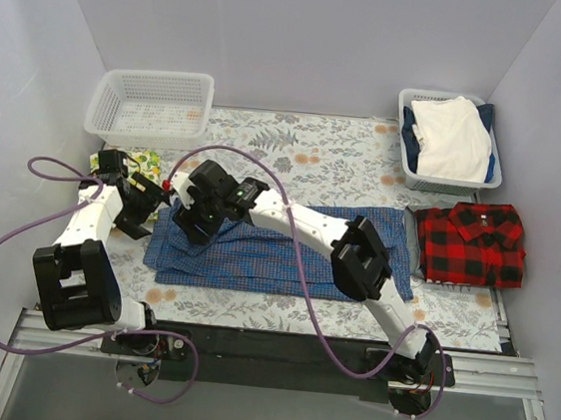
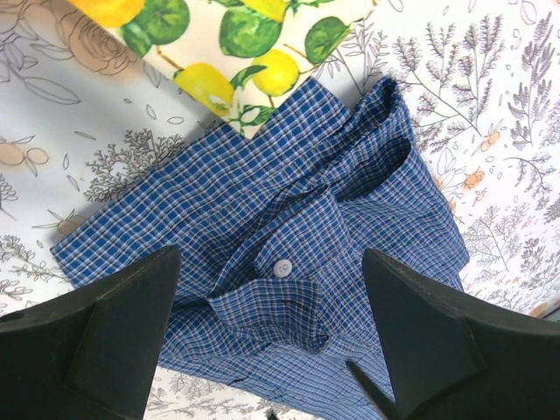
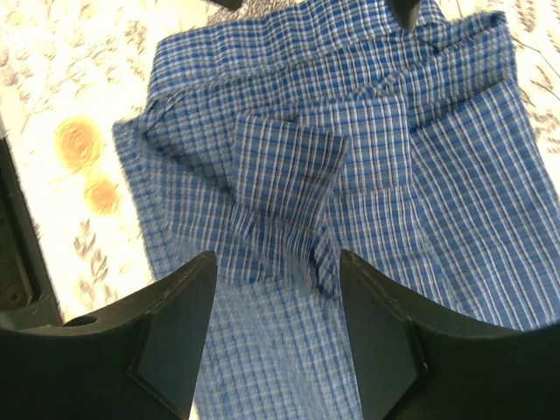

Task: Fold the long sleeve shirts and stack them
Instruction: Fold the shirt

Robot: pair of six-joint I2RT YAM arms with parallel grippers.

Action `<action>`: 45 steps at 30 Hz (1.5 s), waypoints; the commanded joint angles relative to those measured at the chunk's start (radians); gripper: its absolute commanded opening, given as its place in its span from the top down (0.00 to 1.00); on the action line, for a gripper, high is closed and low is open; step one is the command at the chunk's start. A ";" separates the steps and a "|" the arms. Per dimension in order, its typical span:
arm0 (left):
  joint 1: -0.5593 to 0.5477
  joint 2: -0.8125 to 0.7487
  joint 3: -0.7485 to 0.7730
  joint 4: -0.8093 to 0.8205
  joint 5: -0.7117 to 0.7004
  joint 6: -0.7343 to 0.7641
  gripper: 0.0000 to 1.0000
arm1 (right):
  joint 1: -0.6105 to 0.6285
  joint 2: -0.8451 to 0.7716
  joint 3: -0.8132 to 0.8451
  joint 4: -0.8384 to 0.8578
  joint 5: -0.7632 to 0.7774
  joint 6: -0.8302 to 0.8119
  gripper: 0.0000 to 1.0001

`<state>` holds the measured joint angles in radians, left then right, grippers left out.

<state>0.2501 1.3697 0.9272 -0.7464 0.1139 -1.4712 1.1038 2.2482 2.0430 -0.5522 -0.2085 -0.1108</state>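
Floral-covered table (image 1: 316, 159) seen from above. A blue checked shirt (image 1: 276, 255) lies spread and partly folded at the middle-left of the table. The left tool (image 2: 271, 258) hangs over the shirt's left end with its jaws wide apart, holding nothing. The right tool (image 3: 276, 258) reaches across from the right and sits low over the same end, jaws apart, cloth lying between them. A red-and-black plaid shirt (image 1: 473, 242) lies folded at the right edge, right beside the blue shirt's right end. A lemon-print cloth (image 1: 148, 163) lies just beyond the blue shirt's far left corner.
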 commanded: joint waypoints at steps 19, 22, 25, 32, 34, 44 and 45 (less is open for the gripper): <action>0.048 0.011 -0.005 -0.027 0.000 -0.020 0.14 | -0.065 0.002 0.091 0.098 0.036 0.031 0.99; 0.049 0.011 0.002 -0.016 0.004 -0.006 0.14 | -0.068 -0.064 0.088 0.142 0.144 0.020 0.99; 0.049 0.011 0.002 -0.007 0.019 0.002 0.14 | -0.078 -0.119 0.111 0.185 0.237 -0.003 0.99; 0.031 -0.001 -0.001 0.033 0.069 0.054 0.15 | -0.127 -0.200 0.151 0.285 0.339 -0.035 0.99; 0.006 -0.009 0.012 0.038 0.063 0.069 0.15 | -0.142 -0.203 0.155 0.307 0.359 -0.044 0.99; -0.048 -0.029 0.022 0.035 0.035 0.121 0.15 | -0.214 -0.199 0.267 0.440 0.446 -0.089 0.99; -0.048 -0.026 0.022 0.036 0.035 0.118 0.15 | -0.226 -0.203 0.275 0.449 0.446 -0.093 0.99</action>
<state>0.2077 1.3762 0.9226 -0.7235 0.1501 -1.3750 0.9073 2.0747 2.2303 -0.2481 0.1902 -0.1699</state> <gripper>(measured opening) 0.856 0.031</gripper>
